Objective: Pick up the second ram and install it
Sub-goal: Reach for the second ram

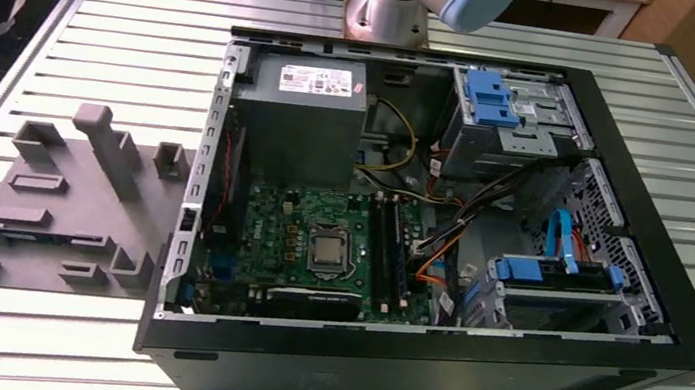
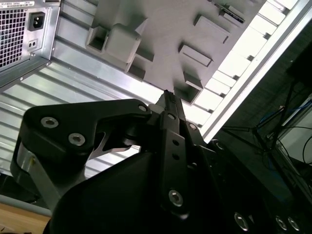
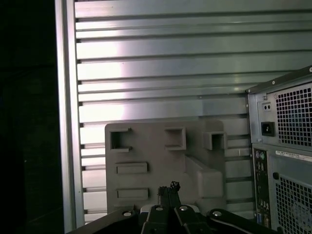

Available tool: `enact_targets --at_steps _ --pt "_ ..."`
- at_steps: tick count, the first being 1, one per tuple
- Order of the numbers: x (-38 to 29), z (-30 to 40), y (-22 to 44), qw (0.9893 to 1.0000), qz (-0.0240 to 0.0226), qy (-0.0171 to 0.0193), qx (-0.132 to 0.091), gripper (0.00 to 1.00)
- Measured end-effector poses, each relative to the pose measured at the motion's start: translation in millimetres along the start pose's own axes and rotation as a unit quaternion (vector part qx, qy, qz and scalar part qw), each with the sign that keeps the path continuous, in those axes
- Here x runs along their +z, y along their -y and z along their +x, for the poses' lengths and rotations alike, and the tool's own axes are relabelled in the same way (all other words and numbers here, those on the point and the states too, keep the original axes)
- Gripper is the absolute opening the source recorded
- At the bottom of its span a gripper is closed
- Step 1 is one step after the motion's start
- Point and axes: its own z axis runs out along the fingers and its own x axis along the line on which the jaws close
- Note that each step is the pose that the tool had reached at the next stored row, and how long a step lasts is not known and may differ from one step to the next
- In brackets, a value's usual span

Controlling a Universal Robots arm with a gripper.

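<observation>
Slatted aluminium table point(image 1: 139, 37) carries black tower case point(image 1: 431, 378), lying on side, open face up. Inside: grey power supply point(image 1: 298, 113) at far end, green motherboard point(image 1: 275, 231) just nearer, CPU socket point(image 1: 328, 251) mid-board. Blue drive brackets point(image 1: 539, 273) along exterior view's right side; orange cables point(image 1: 435, 267) between board and nearer bracket. Grey fixture plate point(image 1: 49, 216) with raised pockets on table just beside case, exterior view's left. Both wrist views: plate pockets, case rear with power inlet point(image 3: 267, 128) point(image 2: 37, 20).

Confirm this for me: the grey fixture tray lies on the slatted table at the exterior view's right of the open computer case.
Wrong side. In the exterior view, the grey fixture tray lies on the slatted table at the exterior view's left of the open computer case, not its right.
</observation>
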Motion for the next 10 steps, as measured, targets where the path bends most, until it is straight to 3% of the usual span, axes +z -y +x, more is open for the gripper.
enact_targets --at_steps 10 --pt "3.3 0.1 4.7 1.0000 0.0000 0.0000 0.000 0.11"
